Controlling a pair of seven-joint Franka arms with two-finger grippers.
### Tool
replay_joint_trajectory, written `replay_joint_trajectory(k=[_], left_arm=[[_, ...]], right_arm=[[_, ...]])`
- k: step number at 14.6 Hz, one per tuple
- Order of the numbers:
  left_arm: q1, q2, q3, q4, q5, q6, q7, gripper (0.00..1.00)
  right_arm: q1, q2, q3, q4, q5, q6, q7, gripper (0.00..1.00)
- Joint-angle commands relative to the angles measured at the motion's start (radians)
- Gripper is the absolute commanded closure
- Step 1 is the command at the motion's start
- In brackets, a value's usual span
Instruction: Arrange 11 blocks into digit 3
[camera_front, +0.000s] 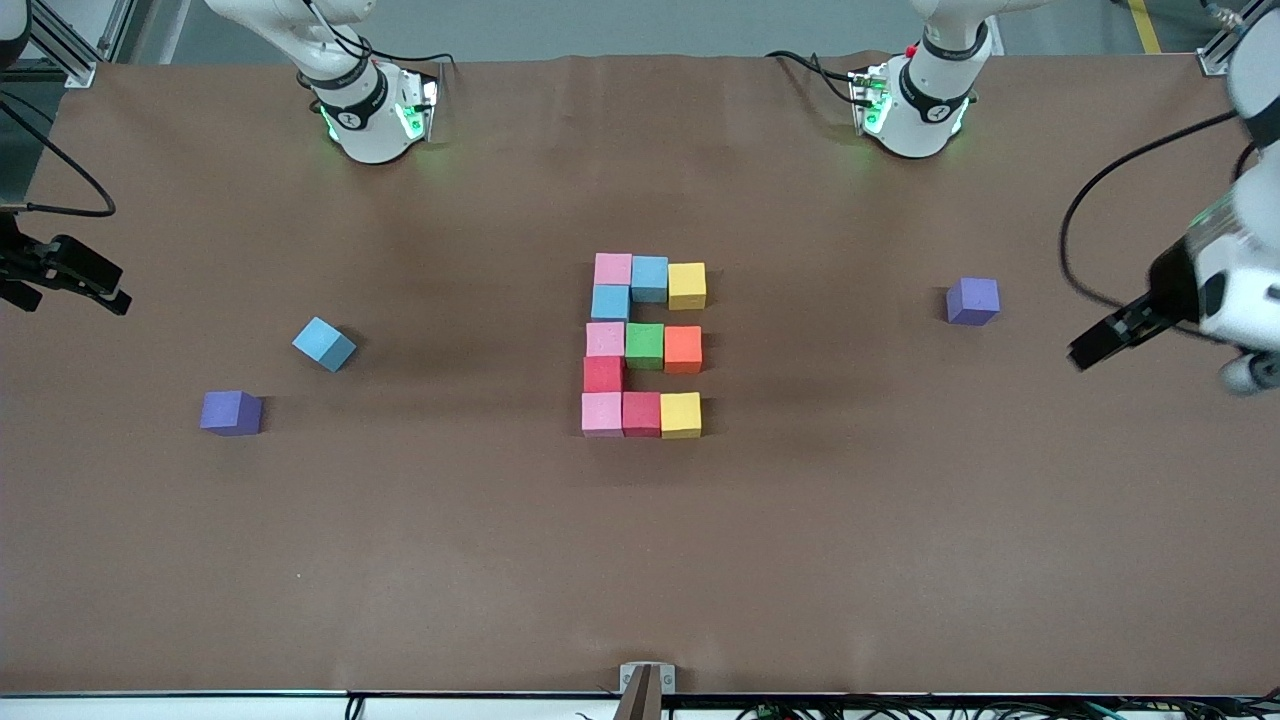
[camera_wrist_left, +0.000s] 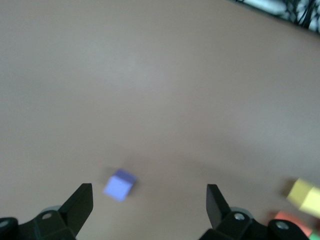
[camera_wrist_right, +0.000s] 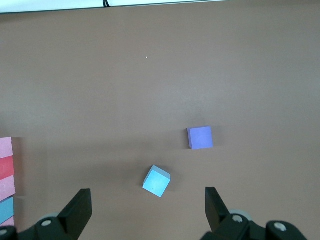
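The blocks form a figure (camera_front: 644, 345) mid-table: three rows of three, joined by single cubes along the edge toward the right arm's end. Farthest row: pink (camera_front: 613, 268), light blue (camera_front: 649, 278), yellow (camera_front: 687, 285). A light blue cube (camera_front: 610, 302) links it to pink (camera_front: 605, 339), green (camera_front: 645, 345), orange (camera_front: 683, 349). A red cube (camera_front: 603, 374) links to pink (camera_front: 601, 413), red (camera_front: 641, 413), yellow (camera_front: 680, 414). My left gripper (camera_front: 1085, 352) (camera_wrist_left: 149, 200) hangs open and empty over the left arm's end. My right gripper (camera_front: 112, 293) (camera_wrist_right: 147, 205) hangs open and empty over the right arm's end.
A loose light blue cube (camera_front: 323, 344) (camera_wrist_right: 156, 181) lies tilted toward the right arm's end, with a purple cube (camera_front: 231, 412) (camera_wrist_right: 200, 137) nearer the front camera. Another purple cube (camera_front: 972, 301) (camera_wrist_left: 119, 184) sits toward the left arm's end. Black cables trail near both table ends.
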Motion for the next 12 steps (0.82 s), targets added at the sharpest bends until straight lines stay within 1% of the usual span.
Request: replay_joint_trajectory(k=[1,2,3,4,5,7,9,12], left_arm=[[0.007,-0.109,0.024,-0.043,-0.055,-0.064,0.224,0.00],[-0.037,-0.143,0.076,-0.074,-0.078,-0.102,0.266,0.00],[-0.109,-0.184,0.148,-0.105,-0.098,-0.132,0.280,0.00],[-0.181,-0.236,0.224,-0.164,-0.108,-0.136,0.283,0.00],[-0.226,-0.282,0.257,-0.210,-0.109,-0.135,0.282,0.00],[-0.277,-0.342,0.283,-0.269,-0.111,-0.133,0.283,0.00],[-0.310,-0.393,0.293,-0.322,-0.123,-0.129,0.282,0.00],[-0.298,-0.402,0.293,-0.334,-0.123,-0.113,0.283,0.00]], right_arm=[[0.009,-0.015,-0.004,-0.006,-0.016,-0.009,-0.004,0.00],[0.009,-0.015,-0.004,-0.006,-0.016,-0.009,-0.004,0.00],[0.009,-0.015,-0.004,-0.006,-0.016,-0.009,-0.004,0.00],[0.009,-0.015,-0.004,-0.006,-0.016,-0.007,-0.004,0.00],[0.009,-0.015,-0.004,-0.006,-0.016,-0.007,-0.004,0.00],[0.009,-0.015,-0.004,-0.006,-0.017,-0.005,-0.004,0.00],[0.009,-0.015,-0.002,-0.006,-0.019,-0.004,-0.004,0.00],[0.009,-0.015,-0.002,-0.006,-0.019,-0.005,-0.003,0.00]])
